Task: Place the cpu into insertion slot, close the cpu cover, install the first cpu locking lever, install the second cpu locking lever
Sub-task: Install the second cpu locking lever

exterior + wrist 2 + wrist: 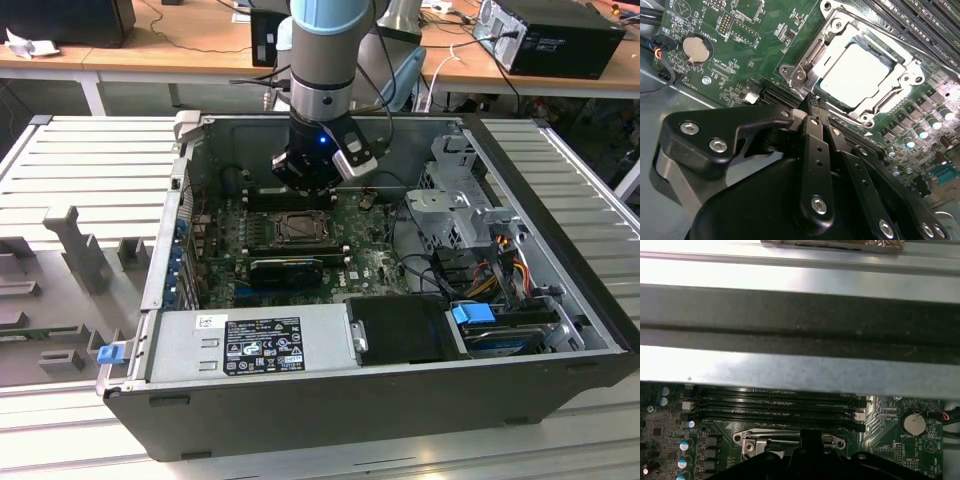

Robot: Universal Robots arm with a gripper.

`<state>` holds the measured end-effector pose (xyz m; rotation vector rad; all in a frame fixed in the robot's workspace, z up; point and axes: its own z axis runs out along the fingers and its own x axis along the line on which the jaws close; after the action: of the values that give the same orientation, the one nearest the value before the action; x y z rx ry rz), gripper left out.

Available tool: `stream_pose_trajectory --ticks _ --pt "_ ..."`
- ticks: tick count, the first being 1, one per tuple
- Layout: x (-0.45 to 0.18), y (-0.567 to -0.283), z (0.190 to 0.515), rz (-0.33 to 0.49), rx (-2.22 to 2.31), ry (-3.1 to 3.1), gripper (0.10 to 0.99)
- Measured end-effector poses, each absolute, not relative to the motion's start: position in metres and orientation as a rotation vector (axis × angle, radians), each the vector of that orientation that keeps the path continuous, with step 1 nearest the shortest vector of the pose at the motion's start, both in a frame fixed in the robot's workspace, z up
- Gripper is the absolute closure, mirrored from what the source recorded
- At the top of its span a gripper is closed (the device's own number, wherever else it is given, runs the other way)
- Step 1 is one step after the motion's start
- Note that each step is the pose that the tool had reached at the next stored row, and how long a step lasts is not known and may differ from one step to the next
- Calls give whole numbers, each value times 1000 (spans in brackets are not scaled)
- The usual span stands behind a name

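Note:
The cpu (855,75) is a silvery square chip lying flat in the insertion slot (299,228) on the green motherboard (740,30). The cpu cover (907,70), a metal frame with a square window, lies down around the chip. A metal locking lever (807,52) runs along the socket side nearest the gripper. My gripper (813,102) is shut, black fingers pressed together, with its tips at the socket's corner beside that lever. In the exterior view the gripper (310,182) hangs just behind the socket inside the open computer case. The first wrist view shows the socket's upper edge (790,436).
Long black memory slots (780,402) run beside the socket, below the case wall (800,375). A coin battery (695,48) sits on the board. The power supply (250,345) fills the case front, and a drive cage (455,185) with cables stands on the exterior view's right.

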<state>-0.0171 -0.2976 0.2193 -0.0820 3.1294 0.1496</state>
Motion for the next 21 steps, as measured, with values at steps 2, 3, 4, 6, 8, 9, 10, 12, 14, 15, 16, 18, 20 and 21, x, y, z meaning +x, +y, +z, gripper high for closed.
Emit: stream_pose_trajectory --ticks 2,3,4,6,8,9,10,12,14,15,16,18,20,21 --pt "-17 -299 219 150 -82 3129 980" --pt "-17 -299 219 150 -82 3129 980" --pt "-17 -299 219 150 -82 3129 980" --pt "-17 -300 219 150 -82 3129 980" --pt "-17 -300 219 150 -82 3129 980" --pt "-17 -300 219 150 -82 3129 980" --pt "-17 -300 219 150 -82 3129 980" --pt "-17 -301 219 150 -82 3129 980" --pt "-17 -301 219 150 -82 3129 980" --pt "-17 -301 219 150 -82 3129 980" --pt "-17 -302 219 150 -82 3129 980" --pt "-17 -302 219 150 -82 3129 980" --pt "-17 -302 219 150 -82 3129 980" --pt "-17 -302 219 150 -82 3129 980"
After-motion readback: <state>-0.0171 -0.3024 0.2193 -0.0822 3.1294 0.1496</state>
